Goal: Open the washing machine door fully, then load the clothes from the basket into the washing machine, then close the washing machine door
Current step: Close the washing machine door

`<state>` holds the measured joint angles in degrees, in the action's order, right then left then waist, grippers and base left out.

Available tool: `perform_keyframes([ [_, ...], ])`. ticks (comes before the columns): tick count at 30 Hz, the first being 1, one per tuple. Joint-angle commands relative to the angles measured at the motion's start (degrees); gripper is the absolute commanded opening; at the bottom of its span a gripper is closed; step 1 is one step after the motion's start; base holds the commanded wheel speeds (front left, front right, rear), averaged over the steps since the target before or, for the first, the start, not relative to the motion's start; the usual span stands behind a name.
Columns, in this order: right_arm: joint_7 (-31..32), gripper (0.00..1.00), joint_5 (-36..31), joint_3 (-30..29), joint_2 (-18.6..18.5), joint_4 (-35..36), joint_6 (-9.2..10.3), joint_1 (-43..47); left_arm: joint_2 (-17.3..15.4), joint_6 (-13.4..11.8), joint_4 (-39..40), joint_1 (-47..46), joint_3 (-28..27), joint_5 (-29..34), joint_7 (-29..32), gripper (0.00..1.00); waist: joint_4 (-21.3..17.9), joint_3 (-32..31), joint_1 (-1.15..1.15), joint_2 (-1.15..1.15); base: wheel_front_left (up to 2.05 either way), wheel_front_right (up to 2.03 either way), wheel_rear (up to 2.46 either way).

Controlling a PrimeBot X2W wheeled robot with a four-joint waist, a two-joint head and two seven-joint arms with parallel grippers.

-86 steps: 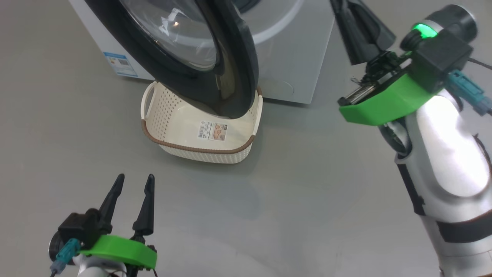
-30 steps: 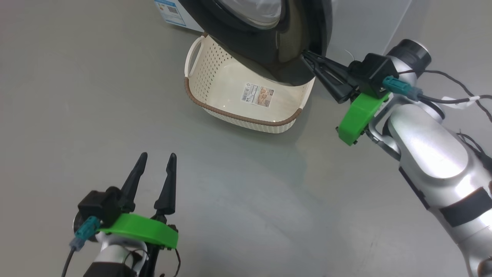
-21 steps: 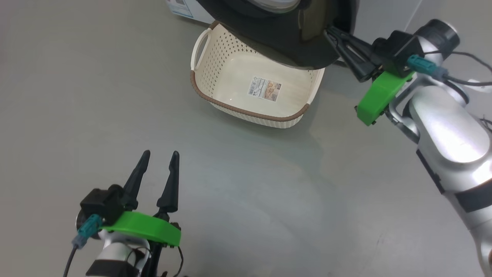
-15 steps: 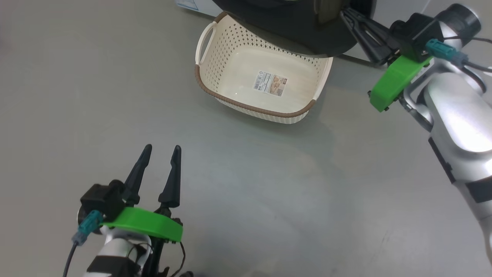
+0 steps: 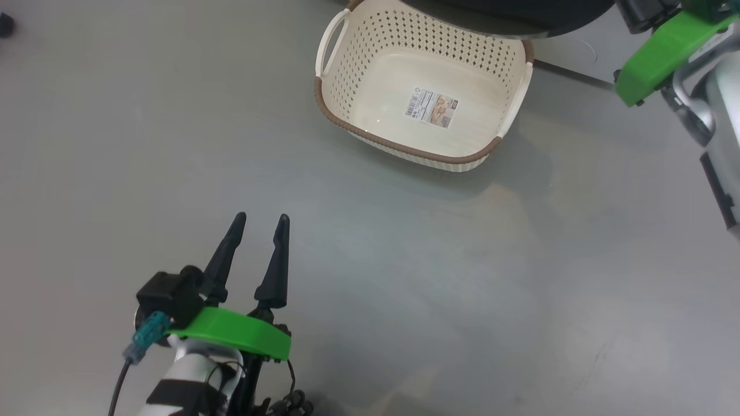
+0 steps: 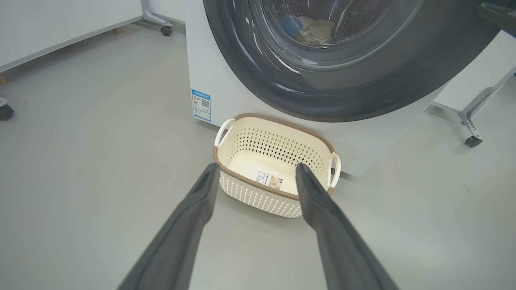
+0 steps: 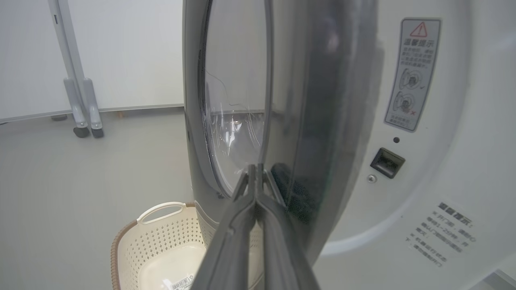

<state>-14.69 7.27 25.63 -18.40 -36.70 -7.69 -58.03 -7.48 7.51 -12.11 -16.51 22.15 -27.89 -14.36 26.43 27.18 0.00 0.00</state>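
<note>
Washing machine door [image 7: 314,121] is the piece left, by my reading. The basket [image 5: 422,52] sits on the floor [image 5: 462,289] in front of the machine with just its label [image 5: 432,107] inside. Through the door on my left wrist feed I can make out the clothes [image 6: 316,28] lying pale in the drum [image 6: 358,22]. So opening and loading look finished, and only the closing remains. On the right wrist feed the door stands edge-on and ajar, apart from the white front of the washing machine [image 7: 427,153], with the latch socket [image 7: 387,162] uncovered. My right gripper [image 7: 255,171] has its fingers pinched together with nothing between them, tips up at the door's near edge. I think they are touching it, but the reflections make that hard to call. My left gripper [image 5: 260,219] hangs spread and empty over the floor, well short of the basket and the door.
</note>
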Motion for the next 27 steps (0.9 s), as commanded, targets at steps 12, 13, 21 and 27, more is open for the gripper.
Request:
perform_keyframes([
  [12, -0.3, 0.0, -2.4, -5.0, -2.4, -2.9, 0.2, -9.5, 0.8, 0.0, 1.9, -2.7, -1.9, -0.5, -0.6, 1.0, 1.8, 3.9, 0.0, 0.0, 0.0, 0.0, 0.0],
  [13, -0.3, 0.0, -2.5, -5.5, -2.5, -3.1, 0.2, -10.0, 0.9, 0.0, 2.0, -2.8, -1.9, -0.5, -0.6, 1.0, 1.9, 4.2, 0.0, 0.0, 0.0, 0.0, 0.0],
  [21, -0.3, 0.0, -3.7, -7.7, -3.2, -4.4, 0.2, -12.6, 1.3, 0.0, 1.9, -3.3, -1.7, -0.6, -0.6, 1.0, 2.2, 5.3, 0.0, 0.0, 0.0, 0.0, 0.0],
  [27, -0.3, 0.0, -4.7, -10.4, -3.3, -4.8, 0.2, -13.6, 1.6, 0.0, 1.8, -3.7, -1.4, -0.6, -0.6, 1.0, 2.6, 5.7, 0.0, 0.0, 0.0, 0.0, 0.0],
])
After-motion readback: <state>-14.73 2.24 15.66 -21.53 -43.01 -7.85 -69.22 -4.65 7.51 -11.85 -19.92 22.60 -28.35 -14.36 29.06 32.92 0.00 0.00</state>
